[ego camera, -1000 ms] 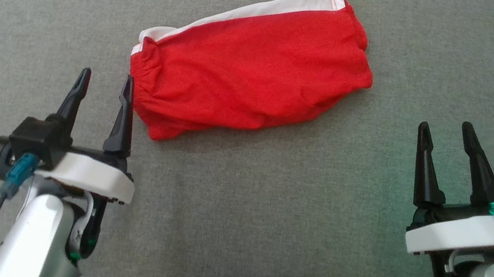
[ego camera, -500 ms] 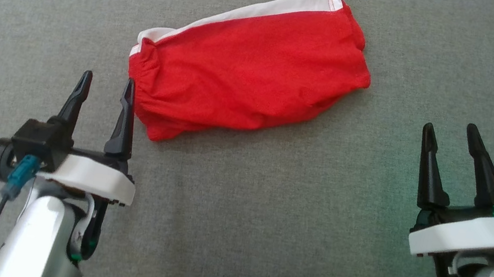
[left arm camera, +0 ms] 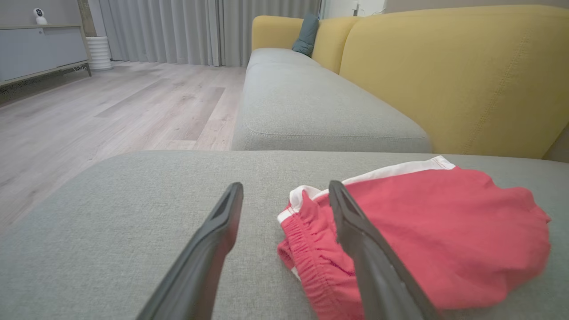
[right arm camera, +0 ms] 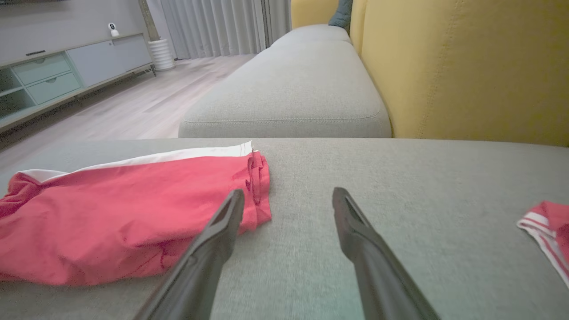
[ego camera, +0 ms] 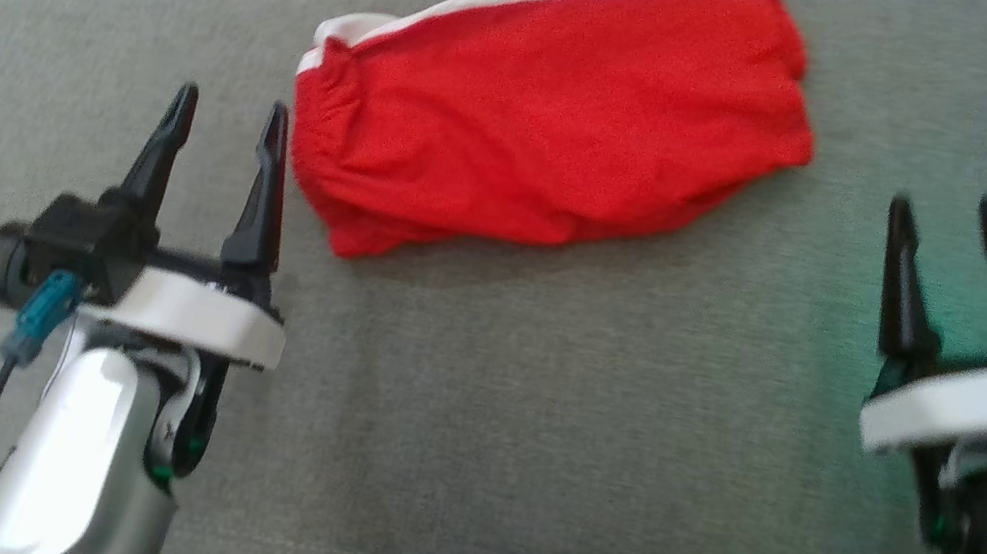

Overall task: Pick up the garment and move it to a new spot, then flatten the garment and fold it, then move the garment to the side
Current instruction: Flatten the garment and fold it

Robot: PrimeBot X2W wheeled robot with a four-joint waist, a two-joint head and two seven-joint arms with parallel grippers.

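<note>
Now | garment (ego camera: 549, 135): red shorts are lying slanted on the grey sofa cushion (ego camera: 466, 435), nothing touching them | left claw (ego camera: 231, 104): is hovering released, empty, just beside the gathered end, likely lining up a pinch | right claw (ego camera: 948, 205): is hovering released near the far end, flanking | second red garment (right arm camera: 549, 226): is lying well apart.

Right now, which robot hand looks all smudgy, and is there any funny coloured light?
Head view: the right gripper is smeared and soft, the left gripper crisper; a green glow tints the grey cushion beside the right one. Left wrist view: the red shorts look fairly sharp but pinkish. Right wrist view: the cushion at the bottom looks streaky.
</note>
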